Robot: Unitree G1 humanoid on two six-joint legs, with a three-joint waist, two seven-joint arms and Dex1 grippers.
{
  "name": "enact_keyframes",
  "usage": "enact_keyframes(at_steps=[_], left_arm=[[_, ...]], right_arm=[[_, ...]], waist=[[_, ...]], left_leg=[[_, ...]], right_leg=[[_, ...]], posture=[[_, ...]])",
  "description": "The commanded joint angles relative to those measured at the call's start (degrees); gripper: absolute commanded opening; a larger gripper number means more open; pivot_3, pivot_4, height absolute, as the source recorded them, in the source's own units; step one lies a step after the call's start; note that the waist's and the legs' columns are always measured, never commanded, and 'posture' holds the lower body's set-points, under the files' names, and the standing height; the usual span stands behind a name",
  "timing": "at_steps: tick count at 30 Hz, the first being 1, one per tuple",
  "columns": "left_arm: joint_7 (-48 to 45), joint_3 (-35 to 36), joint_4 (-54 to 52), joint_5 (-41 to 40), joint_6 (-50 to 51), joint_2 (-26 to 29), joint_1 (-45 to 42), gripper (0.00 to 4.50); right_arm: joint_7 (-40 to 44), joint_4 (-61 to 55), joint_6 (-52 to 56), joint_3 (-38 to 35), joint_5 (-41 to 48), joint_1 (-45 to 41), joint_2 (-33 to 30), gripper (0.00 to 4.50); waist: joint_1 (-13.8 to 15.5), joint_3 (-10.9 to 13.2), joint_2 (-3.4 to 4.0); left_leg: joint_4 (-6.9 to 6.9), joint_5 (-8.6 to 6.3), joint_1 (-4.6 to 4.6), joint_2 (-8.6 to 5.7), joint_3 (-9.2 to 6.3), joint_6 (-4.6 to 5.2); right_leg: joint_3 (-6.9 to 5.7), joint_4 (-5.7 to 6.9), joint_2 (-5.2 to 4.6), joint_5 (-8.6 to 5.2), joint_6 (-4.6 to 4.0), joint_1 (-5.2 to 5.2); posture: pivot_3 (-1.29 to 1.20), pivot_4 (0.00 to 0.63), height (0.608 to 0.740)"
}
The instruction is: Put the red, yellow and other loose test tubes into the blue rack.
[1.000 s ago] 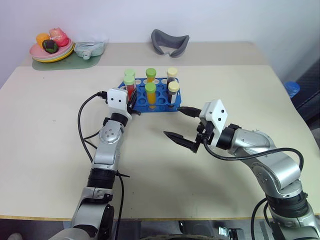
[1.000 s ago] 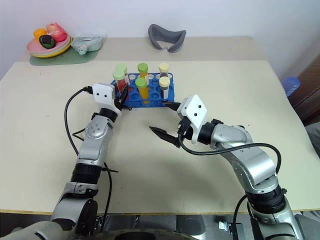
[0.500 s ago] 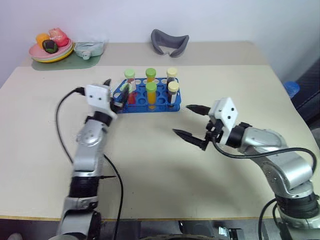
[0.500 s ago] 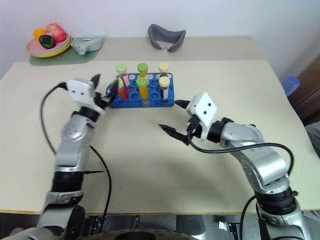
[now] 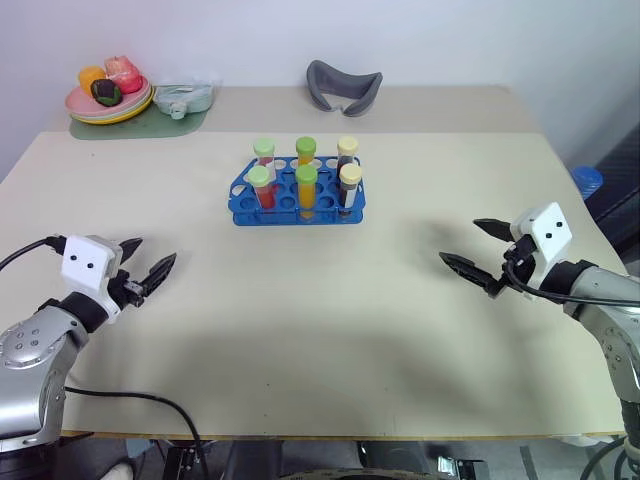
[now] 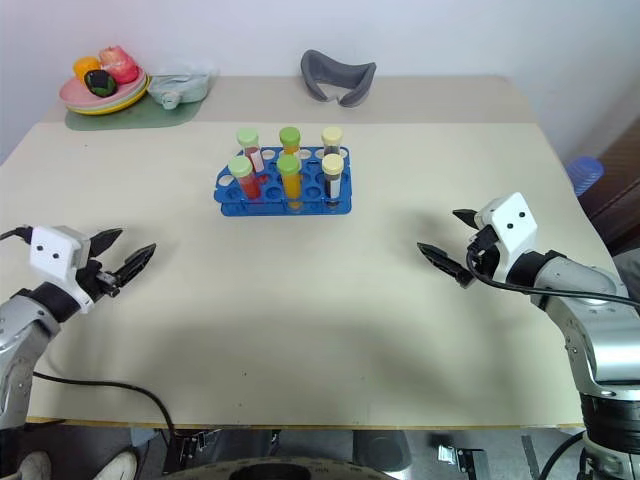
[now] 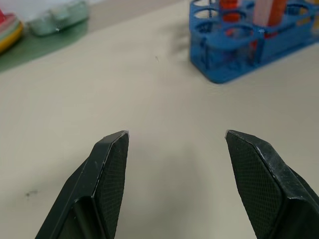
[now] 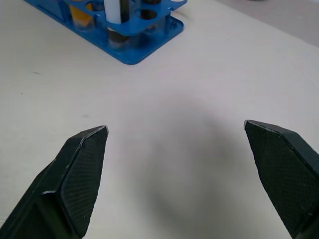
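Your left gripper (image 5: 150, 262), lower left of the head view: two tapered black fingers with cross-hatched pads, spread apart and empty, above bare table.

Upper left: stacked pastel plates (image 5: 108, 105) carrying toy fruit, on a dull green mat (image 5: 135, 123), with a pale mint lidded container (image 5: 181, 97) beside them.

The table (image 5: 300, 340): matte beige top, smooth.

Upper centre: the blue rack (image 5: 297, 196), glossy moulded plastic, rectangular, rows of round holes. You have six capped tubes (image 5: 305, 165) standing upright in it, two rows of three: red liquid with light-green caps at its left, yellow-orange with green caps in the middle, dark brown with pale-yellow caps at its right.

Behind the rack, at the far edge: a grey curved holder (image 5: 342, 84), soft-looking, crescent-shaped.

Your right gripper (image 5: 476, 252), mid right: fingers wide apart, holding nothing, well apart from the rack.
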Motion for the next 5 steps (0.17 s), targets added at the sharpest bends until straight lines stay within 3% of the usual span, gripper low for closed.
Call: enact_keyframes(at_steps=[1,5], left_arm=[[1.4,2.6,-3.2,-0.4,0.1,-0.7,2.0,3.14],[3.5,2.0,-6.3,-0.2,1.0,-2.8,4.1,3.14]], right_arm=[[0.8,1.2,-2.6,-0.5,-0.7,-0.1,0.0,4.5],[1.4,2.9,-3.5,0.6,-1.1,-1.2,0.6,4.5]], waist=[[-0.1,0.0,0.01],[-0.3,0.0,0.01]], left_leg=[[-0.02,0.0,0.0,0.01,0.0,0.0],[-0.04,0.0,0.06,0.02,0.0,0.01]], right_leg=[[0.0,0.0,0.0,0.0,0.0,-0.01],[0.01,0.02,0.02,0.0,0.0,0.01]], posture=[[0.0,0.15,0.74],[0.0,0.15,0.74]])
